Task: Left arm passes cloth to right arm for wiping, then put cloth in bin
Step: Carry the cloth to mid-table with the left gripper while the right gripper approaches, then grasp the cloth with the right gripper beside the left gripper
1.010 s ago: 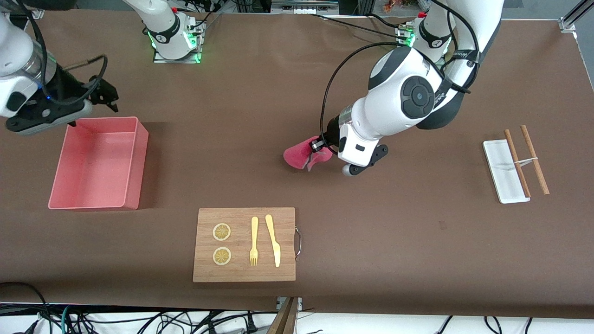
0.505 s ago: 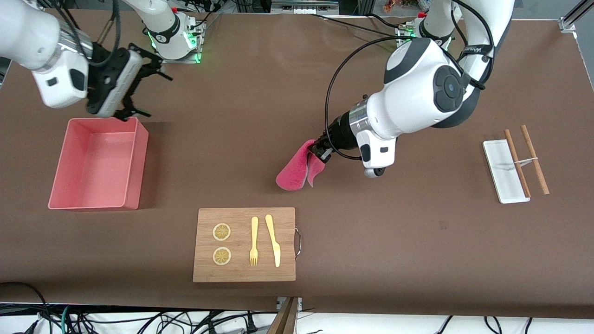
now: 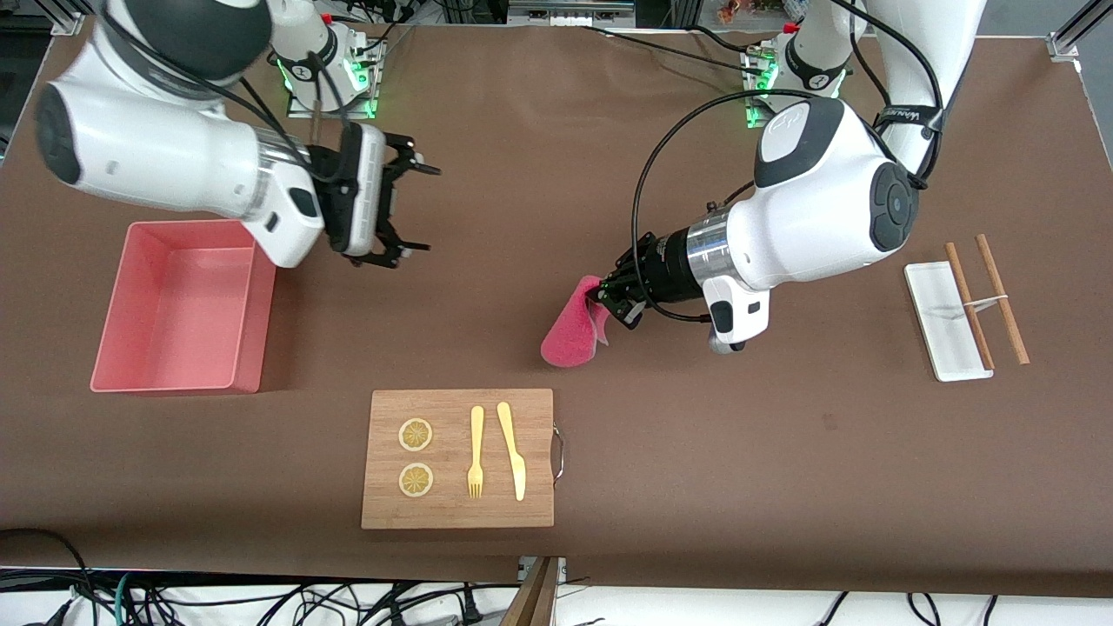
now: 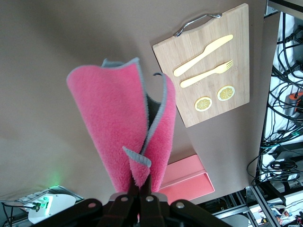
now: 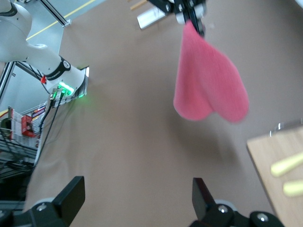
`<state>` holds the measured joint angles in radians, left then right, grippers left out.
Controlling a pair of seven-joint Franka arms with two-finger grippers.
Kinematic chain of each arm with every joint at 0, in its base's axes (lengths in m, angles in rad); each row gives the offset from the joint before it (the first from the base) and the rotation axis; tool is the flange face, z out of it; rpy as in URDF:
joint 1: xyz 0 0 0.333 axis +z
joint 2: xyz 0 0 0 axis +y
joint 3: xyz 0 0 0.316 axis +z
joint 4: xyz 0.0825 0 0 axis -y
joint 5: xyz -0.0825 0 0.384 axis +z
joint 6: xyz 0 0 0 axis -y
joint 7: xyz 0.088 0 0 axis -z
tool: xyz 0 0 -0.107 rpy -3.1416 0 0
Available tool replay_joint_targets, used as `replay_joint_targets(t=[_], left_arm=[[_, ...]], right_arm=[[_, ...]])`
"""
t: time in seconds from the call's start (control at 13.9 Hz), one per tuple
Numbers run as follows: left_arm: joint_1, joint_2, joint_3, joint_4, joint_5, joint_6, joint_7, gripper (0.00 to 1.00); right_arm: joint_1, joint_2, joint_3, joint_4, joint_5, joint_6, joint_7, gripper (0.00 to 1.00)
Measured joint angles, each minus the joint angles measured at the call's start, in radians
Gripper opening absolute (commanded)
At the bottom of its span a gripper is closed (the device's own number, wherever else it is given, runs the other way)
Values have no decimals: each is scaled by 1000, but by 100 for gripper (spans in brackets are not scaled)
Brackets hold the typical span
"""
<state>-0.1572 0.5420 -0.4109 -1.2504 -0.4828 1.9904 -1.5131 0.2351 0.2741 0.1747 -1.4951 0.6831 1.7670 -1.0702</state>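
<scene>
While hanging over the table's middle, pinching the cloth (image 3: 574, 330) tight in the left gripper (image 3: 616, 296). Bringing the wide-spread right gripper (image 3: 416, 209), over bare table beside the bin (image 3: 252, 304), across quickly. Grabbing the loose end before letting go.

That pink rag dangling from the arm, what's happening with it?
The left end effector is shut on the cloth, holding it up in the air over the bare table, above the wooden board. The right end effector hangs open over the table beside the bin, pointed toward the cloth, apparently ready to take it. The handover has not happened yet, and the bin holds nothing.
</scene>
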Motion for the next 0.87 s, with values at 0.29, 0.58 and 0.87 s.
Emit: replay_joint_targets(t=[0.29,0.58,0.87], left_arm=[[6,2,0,2,0,0,-5,0],[8,3,0,3,0,0,-6,0],[12,3,0,4,0,0,-6,0]], right_arm=[[10,78,74,-18,25,165,-145,100],[25,178,77,-23,97,283,-323,100],[74,270,79,-8,100,448,-405,100]])
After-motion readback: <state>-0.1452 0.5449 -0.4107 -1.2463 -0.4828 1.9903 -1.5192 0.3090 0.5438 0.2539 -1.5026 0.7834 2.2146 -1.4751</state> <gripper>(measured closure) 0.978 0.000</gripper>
